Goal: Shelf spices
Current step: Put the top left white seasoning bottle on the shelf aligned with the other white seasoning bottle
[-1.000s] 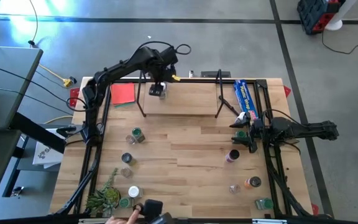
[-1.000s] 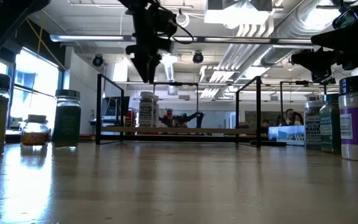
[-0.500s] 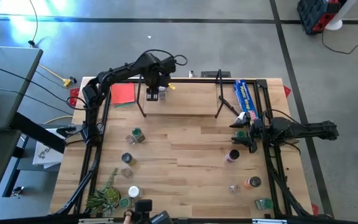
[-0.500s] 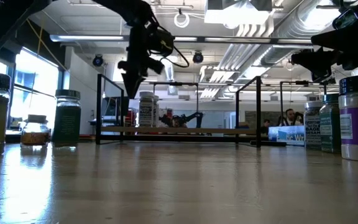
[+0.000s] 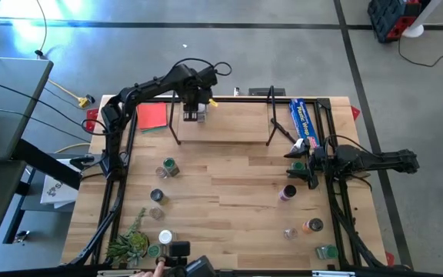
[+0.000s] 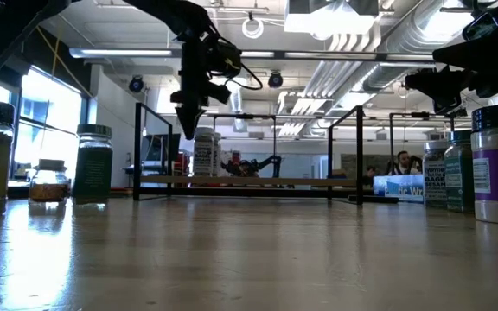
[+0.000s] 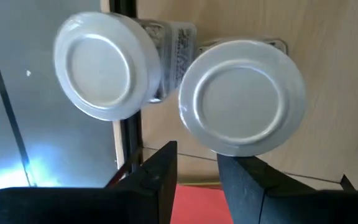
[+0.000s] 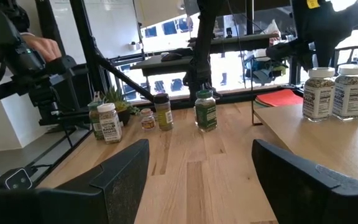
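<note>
A: Where does the left tool [image 7: 194,171] stand?
B: Beside two white-capped jars [image 7: 241,96] on the shelf [image 5: 221,127], fingers narrowly parted, holding nothing.
A: The risk?
B: Drifting sideways, it could topple either jar. The right tool [image 8: 197,168] waits wide open, empty, near the table [image 5: 229,192] edge.

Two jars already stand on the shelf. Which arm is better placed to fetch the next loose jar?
Probably the right. The right gripper hangs open beside loose jars, with the purple-labelled jar close by. The left gripper is beside the white-lidded jars on the shelf, far from any loose jar.
</note>
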